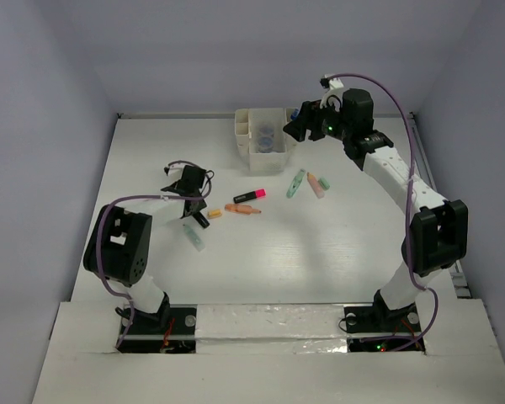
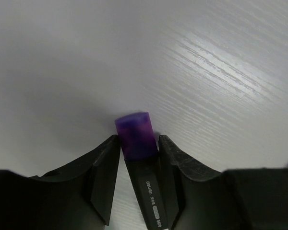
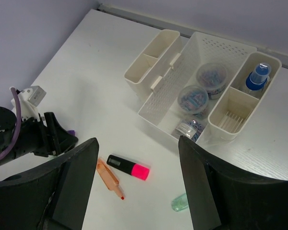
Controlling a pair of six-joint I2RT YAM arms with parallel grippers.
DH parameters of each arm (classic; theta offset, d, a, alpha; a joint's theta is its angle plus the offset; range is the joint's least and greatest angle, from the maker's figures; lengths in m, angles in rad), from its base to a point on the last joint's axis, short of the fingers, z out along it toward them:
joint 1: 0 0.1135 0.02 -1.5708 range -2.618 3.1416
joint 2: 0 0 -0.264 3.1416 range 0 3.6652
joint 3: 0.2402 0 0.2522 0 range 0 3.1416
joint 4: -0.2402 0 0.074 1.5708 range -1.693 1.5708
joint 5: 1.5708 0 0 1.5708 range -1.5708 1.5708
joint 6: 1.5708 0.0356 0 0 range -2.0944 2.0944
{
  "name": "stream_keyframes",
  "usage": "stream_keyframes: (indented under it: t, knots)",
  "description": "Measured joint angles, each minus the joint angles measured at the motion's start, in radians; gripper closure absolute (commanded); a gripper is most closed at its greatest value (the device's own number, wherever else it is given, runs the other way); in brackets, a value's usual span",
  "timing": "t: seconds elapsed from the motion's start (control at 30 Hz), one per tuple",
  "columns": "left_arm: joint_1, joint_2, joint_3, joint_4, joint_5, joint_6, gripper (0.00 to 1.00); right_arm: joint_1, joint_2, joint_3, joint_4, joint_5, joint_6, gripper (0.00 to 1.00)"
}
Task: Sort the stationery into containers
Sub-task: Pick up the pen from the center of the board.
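The white organizer [image 1: 246, 139] stands at the back; in the right wrist view [image 3: 158, 103] its middle compartment holds round tubs [image 3: 193, 98] and a side compartment holds the blue-capped bottle [image 3: 256, 79]. My left gripper [image 1: 195, 204] is closing on a black marker with a purple cap [image 2: 134, 135], low over the table. My right gripper [image 1: 301, 126] hangs open and empty above the table beside the organizer. On the table lie a pink-black marker [image 1: 249, 196], an orange marker [image 1: 242, 209], a mint green marker [image 1: 295, 183] and a peach marker [image 1: 316, 185].
A pale marker [image 1: 193, 236] lies near my left arm, and a small orange piece [image 1: 214, 214] lies beside the left gripper. Grey walls close the table at the back and both sides.
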Motion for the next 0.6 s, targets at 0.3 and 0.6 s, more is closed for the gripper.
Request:
stream_keyframes:
  t: [0.3,0.6]
  knots:
    - [0.0,0.013,0.016,0.007,-0.068,0.02,1.0,0.0,0.002,0.0,0.001,-0.028,0.011,0.2]
    - [0.0,-0.266,0.064,0.018,-0.074,0.12,1.0,0.03,0.038,0.0,0.013,-0.073,0.052,0.0]
